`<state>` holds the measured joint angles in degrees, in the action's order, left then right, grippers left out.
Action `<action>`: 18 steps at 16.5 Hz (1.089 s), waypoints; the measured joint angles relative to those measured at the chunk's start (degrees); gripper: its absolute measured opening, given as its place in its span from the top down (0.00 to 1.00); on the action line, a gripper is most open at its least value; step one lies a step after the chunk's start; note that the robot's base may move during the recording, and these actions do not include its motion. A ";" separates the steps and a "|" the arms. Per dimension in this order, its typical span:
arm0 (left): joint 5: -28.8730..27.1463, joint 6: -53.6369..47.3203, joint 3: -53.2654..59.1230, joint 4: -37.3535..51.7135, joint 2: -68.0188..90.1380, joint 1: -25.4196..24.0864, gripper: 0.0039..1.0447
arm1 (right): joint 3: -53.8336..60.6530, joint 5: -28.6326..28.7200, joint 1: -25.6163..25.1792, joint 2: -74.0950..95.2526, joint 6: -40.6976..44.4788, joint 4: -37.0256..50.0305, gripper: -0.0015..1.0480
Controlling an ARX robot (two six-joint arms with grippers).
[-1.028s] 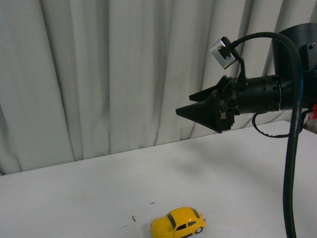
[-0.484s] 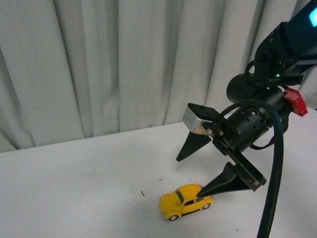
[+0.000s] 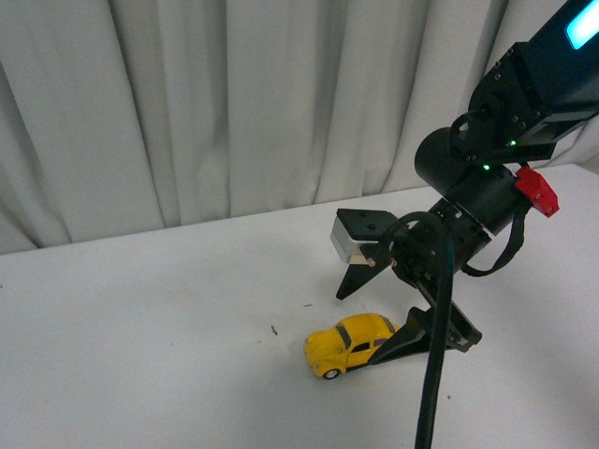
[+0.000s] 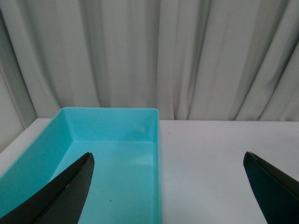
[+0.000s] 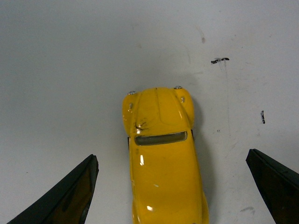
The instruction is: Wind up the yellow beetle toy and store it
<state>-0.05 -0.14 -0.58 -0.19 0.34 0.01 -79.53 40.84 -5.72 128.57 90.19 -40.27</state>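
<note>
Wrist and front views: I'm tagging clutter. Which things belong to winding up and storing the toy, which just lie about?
Job: yellow beetle toy; right gripper, open around it; turquoise bin, likely storage.
Lying about: dark specks on the white table.

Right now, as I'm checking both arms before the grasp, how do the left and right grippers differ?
The right gripper has the yellow beetle toy between its fingers, its length lined up with them; the left gripper has nothing between its fingers. The right gripper looks down at the white table; the left gripper looks toward a teal bin and curtain. Both are open wide.
</note>
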 joint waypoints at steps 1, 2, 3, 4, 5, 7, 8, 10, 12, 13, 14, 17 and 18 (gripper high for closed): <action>0.00 0.00 0.00 0.00 0.00 0.00 0.06 | 0.00 -0.59 0.26 0.42 -0.70 1.07 0.06; 0.00 0.02 0.00 0.00 0.00 0.00 0.06 | 0.00 -1.14 0.55 0.81 -1.55 1.57 0.06; 0.00 0.02 0.00 0.00 0.00 0.00 0.06 | 0.00 -1.33 0.85 1.53 -2.23 2.19 0.06; 0.02 0.00 0.00 -0.02 0.00 0.00 0.06 | 0.02 -2.05 1.01 1.92 -2.36 2.80 0.06; 0.02 0.02 0.00 0.00 0.00 0.00 0.06 | 0.04 -2.64 1.27 2.03 -2.40 3.30 0.06; 0.02 0.00 0.00 0.00 0.00 0.00 0.06 | 0.35 -2.91 1.66 2.23 -3.23 4.04 0.16; 0.00 0.00 0.00 0.00 0.00 0.00 0.06 | 0.57 -3.02 2.01 2.23 -3.17 4.39 0.25; 0.02 0.00 0.00 0.00 0.00 0.00 0.06 | 1.25 -3.17 2.16 2.23 -3.28 5.07 0.44; 0.00 0.00 0.00 0.00 0.00 0.00 0.06 | 2.29 -3.13 2.99 1.84 -6.62 6.03 0.60; 0.00 0.00 0.00 0.00 0.00 0.00 0.06 | 3.04 -3.15 3.15 1.55 -6.62 6.97 0.60; 0.00 0.00 0.00 0.00 0.00 0.00 0.06 | 3.39 -3.19 3.15 1.44 -6.60 7.43 0.60; 0.00 0.00 0.00 0.00 0.00 0.00 0.06 | 4.72 -3.15 3.06 1.09 -5.38 9.16 0.60; 0.00 0.02 0.00 0.00 0.00 0.00 0.06 | 5.22 -3.15 2.97 0.87 -4.76 9.68 0.60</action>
<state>-0.05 -0.12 -0.58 -0.19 0.34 0.01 -74.30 37.69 -2.74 129.45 85.43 -30.59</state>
